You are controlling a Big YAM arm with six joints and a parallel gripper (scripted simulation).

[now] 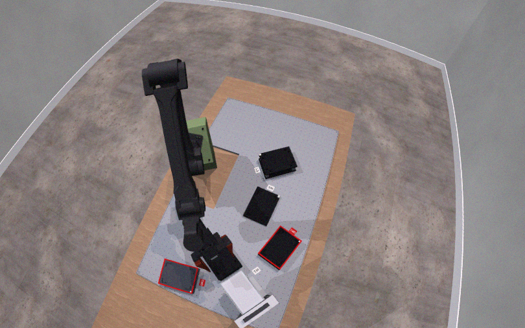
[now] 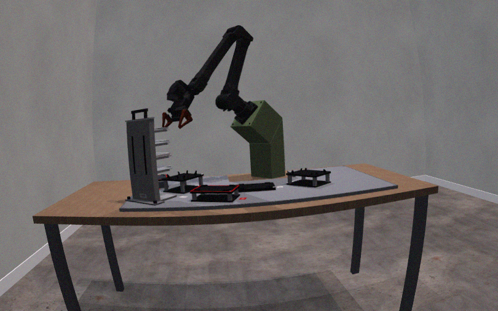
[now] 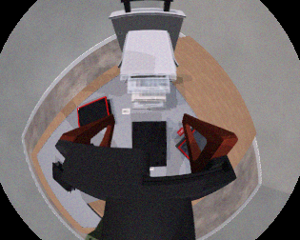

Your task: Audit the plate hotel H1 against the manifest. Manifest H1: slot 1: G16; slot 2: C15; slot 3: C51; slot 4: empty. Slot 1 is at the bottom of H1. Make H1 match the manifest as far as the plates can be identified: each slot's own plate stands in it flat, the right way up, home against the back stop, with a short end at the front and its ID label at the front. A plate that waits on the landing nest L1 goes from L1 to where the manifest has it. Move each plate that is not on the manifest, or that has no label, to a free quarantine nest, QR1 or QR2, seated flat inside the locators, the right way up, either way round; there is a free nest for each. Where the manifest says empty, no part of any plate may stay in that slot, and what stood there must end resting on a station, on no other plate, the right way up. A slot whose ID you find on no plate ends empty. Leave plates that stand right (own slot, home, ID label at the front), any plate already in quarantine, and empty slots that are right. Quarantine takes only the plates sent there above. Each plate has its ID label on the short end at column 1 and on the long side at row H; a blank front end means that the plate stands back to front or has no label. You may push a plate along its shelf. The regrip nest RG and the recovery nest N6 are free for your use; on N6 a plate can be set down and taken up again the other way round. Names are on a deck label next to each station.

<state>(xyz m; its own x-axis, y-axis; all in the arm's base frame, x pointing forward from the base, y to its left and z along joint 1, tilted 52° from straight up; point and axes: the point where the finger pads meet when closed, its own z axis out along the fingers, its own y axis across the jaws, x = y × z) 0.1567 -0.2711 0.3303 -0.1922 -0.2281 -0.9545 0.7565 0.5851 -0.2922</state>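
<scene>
- Nearest you in the exterior view: the hotel (image 2: 142, 162) stands at the left end of the mat (image 2: 351, 181) on the table (image 2: 88, 208), handle on top, shelf ends jutting toward the arm.
- Just beside it, a red-rimmed nest (image 2: 214, 189); a second red-rimmed nest (image 1: 178, 276) shows from the top.
- Your claw (image 2: 176, 120) hangs above the hotel's shelf side, fingers spread fully, gripping nothing.
- Wrist view: the hotel's top shelf looks pale; labels unreadable.
- Farther off: two black nests (image 1: 261, 205) (image 1: 277, 162), then the green pedestal (image 2: 266, 142).
</scene>
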